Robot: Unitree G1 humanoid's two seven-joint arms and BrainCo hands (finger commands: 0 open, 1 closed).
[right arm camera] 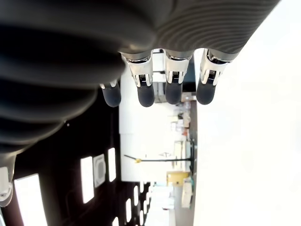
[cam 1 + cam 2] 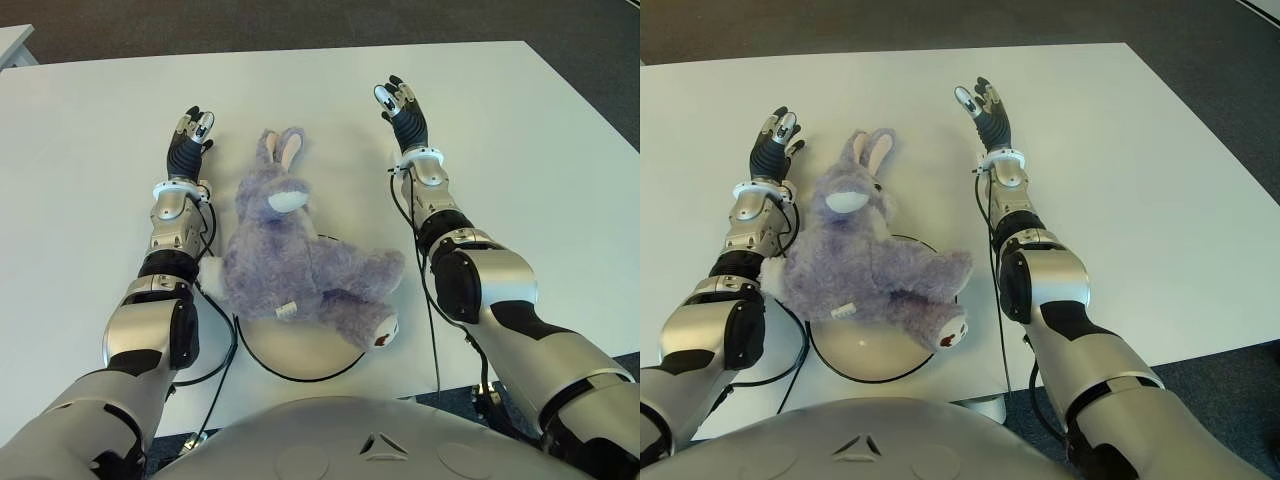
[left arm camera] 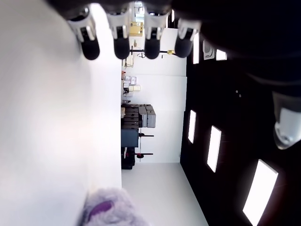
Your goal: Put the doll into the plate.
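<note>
Two hands empty | left hand (image 2: 189, 136) fingers straight, beside doll's head, toward table's (image 2: 90, 120) left edge | right hand (image 2: 402, 108) fingers straight, doll's other side | purple rabbit doll (image 2: 295, 260) lies across plate (image 2: 300, 350) at table's near edge, head on table beyond rim

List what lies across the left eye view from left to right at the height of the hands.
left hand, open beside the doll → doll, a purple rabbit lying over the plate → right hand, open, with bare table beyond it.
</note>
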